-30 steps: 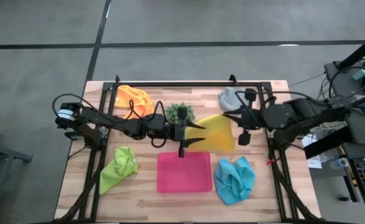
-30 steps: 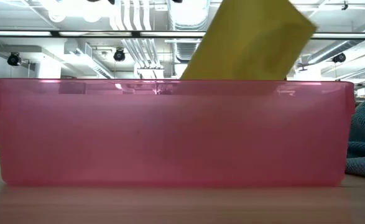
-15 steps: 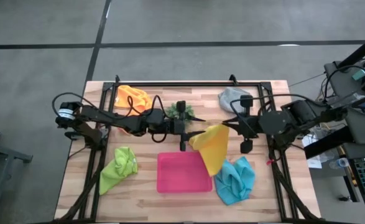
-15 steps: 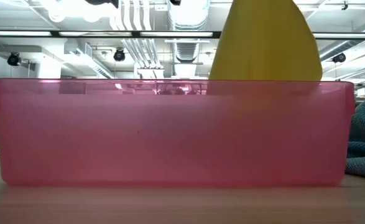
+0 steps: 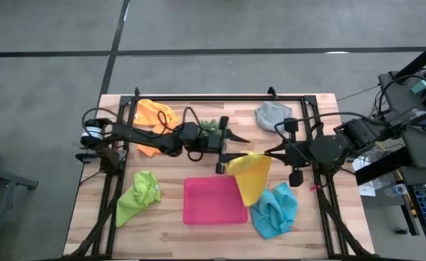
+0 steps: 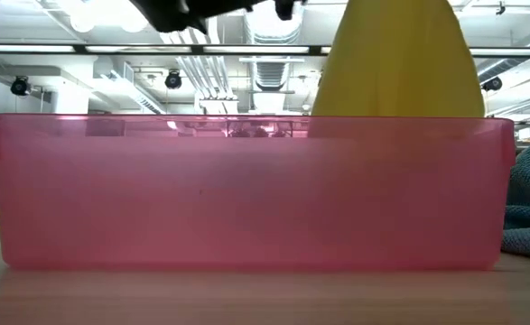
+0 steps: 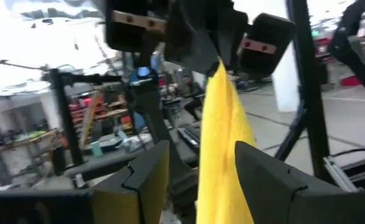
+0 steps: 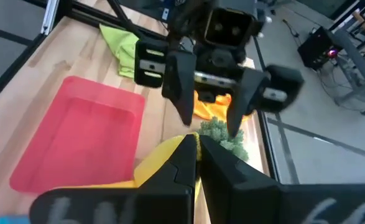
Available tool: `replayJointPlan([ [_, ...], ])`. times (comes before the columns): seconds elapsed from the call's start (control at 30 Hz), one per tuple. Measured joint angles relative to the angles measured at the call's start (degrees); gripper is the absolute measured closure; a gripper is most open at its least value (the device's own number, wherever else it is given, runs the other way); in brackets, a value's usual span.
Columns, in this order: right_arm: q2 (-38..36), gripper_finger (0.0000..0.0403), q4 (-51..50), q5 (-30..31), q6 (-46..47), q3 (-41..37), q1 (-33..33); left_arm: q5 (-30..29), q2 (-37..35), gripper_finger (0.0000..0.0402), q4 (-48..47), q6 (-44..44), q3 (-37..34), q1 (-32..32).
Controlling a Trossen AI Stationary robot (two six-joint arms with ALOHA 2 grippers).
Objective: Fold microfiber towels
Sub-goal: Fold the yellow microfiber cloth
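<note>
high view, left to right: lime green towel bunched on the table at the near left. orange towel crumpled at the far left, with the left arm crossing just near of it. small green plant sits mid-table toward the far side, mostly covered by the left arm's wrist. left gripper is out over the middle, fingers spread apart, nothing gripped between them; the right wrist view shows its two fingers splayed wide, facing the right gripper. pink tray lies flat near centre. yellow towel hangs in the air just right of the left gripper, its top corner pinched by the right gripper, which is clenched on it; the lower edge drapes over the tray's right edge and touches the light blue towel, which is heaped at the near right. grey towel sits at the far right, apart from the rest.

left wrist view: yellow towel hangs as a narrow vertical fold between the left fingers, touching neither. low view: yellow towel rises behind the tray wall, right of centre; blue towel at the right edge.
</note>
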Motion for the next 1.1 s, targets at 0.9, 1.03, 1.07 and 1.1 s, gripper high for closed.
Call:
replayJointPlan([
  [0.9,6.21,0.0394,-11.82,-20.1,51.82,-21.2,8.14,12.68,6.12,0.0233,-26.65,0.08,3.38,-0.02],
  [1.03,6.25,0.0394,1.54,-27.73,59.67,-29.9,11.54,12.51,6.51,0.0233,-26.49,0.1,3.38,0.0],
  [1.07,6.26,0.0394,4.82,-28.81,61.63,-31.74,12.31,12.49,6.79,0.0233,-26.56,0.1,3.38,0.0],
  [1.1,6.34,0.0394,7.61,-29.67,63.56,-33.46,12.98,12.47,7.39,0.0233,-26.24,0.1,3.38,0.0],
])
